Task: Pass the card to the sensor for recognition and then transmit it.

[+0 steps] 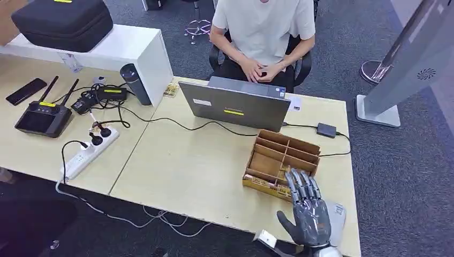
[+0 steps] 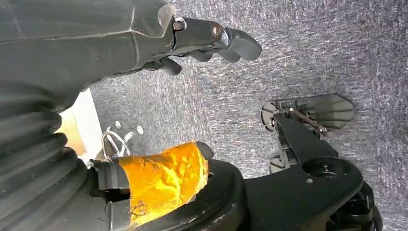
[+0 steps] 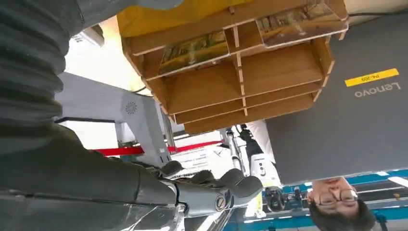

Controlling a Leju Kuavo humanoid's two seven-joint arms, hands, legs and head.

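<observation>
A wooden divider box (image 1: 284, 155) stands on the table's right side, in front of the laptop. Cards (image 1: 263, 184) lie in its nearest compartments, and the right wrist view shows these cards (image 3: 195, 48) from close up in the wooden box (image 3: 250, 82). My right hand (image 1: 308, 211) hovers at the table's near right edge, fingers stretched toward the box and holding nothing. It partly covers a flat grey device (image 1: 337, 214). In the right wrist view its fingers (image 3: 211, 192) are empty. My left hand (image 2: 211, 38) hangs over the carpet, loosely extended and empty.
A grey laptop (image 1: 235, 104) stands behind the box, and a person (image 1: 262, 32) sits beyond it. A dark hub (image 1: 325, 129) and cables lie at the right. A power strip (image 1: 91, 150), controller (image 1: 43, 118), phone (image 1: 25, 91), tumbler (image 1: 134, 83) and black case (image 1: 61, 21) occupy the left.
</observation>
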